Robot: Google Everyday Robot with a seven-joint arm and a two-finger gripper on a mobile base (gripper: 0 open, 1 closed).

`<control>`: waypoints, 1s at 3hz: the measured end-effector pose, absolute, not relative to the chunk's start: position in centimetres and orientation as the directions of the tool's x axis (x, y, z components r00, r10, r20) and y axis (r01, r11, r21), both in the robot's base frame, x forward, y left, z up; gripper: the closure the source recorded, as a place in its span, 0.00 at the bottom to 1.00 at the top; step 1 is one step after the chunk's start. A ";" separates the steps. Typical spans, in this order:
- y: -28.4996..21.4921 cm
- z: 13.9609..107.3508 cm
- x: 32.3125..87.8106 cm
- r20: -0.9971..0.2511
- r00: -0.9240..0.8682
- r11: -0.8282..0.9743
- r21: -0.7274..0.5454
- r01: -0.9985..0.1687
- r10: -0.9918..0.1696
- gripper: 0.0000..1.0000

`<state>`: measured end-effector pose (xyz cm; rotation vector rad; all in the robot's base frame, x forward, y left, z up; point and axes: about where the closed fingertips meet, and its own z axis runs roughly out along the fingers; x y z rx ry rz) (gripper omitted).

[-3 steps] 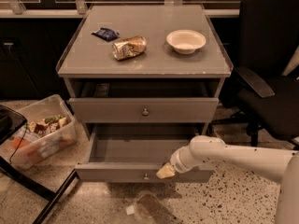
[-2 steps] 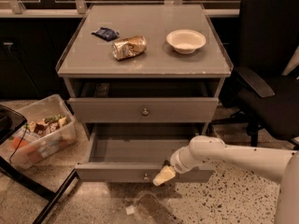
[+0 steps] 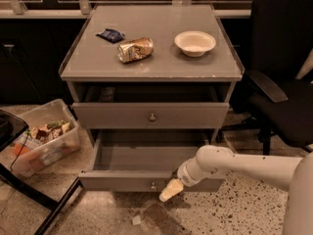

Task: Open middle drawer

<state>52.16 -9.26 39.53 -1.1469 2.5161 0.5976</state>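
The middle drawer (image 3: 117,180) of the grey cabinet stands pulled well out, its bare inside showing and its small round knob (image 3: 153,185) on the flat front. My gripper (image 3: 170,190), cream-tipped on a white arm coming in from the right, hangs just in front of that drawer front, slightly right of and below the knob, apart from it. It holds nothing that I can see. Above, the upper drawer front (image 3: 195,115) with its own knob sits nearly closed. The lowest drawer is hidden under the open one.
On the cabinet top (image 3: 161,65) lie a blue packet (image 3: 111,35), a crumpled can (image 3: 135,49) and a white bowl (image 3: 194,42). A black office chair (image 3: 281,97) stands close on the right. A clear bin (image 3: 41,141) of snacks and a black frame (image 3: 34,197) sit left.
My gripper has slid down and away from the drawer front, ending below the knob. The drawer has stayed pulled out.
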 end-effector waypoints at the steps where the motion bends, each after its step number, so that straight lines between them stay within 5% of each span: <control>1: -9.2 39.7 52.5 -0.441 -0.631 0.592 0.242 -0.769 -0.639 0.00; 2: -9.1 39.8 52.7 -0.441 -0.631 0.592 0.242 -0.769 -0.639 0.00; 3: -9.1 39.9 52.8 -0.441 -0.631 0.592 0.242 -0.769 -0.639 0.19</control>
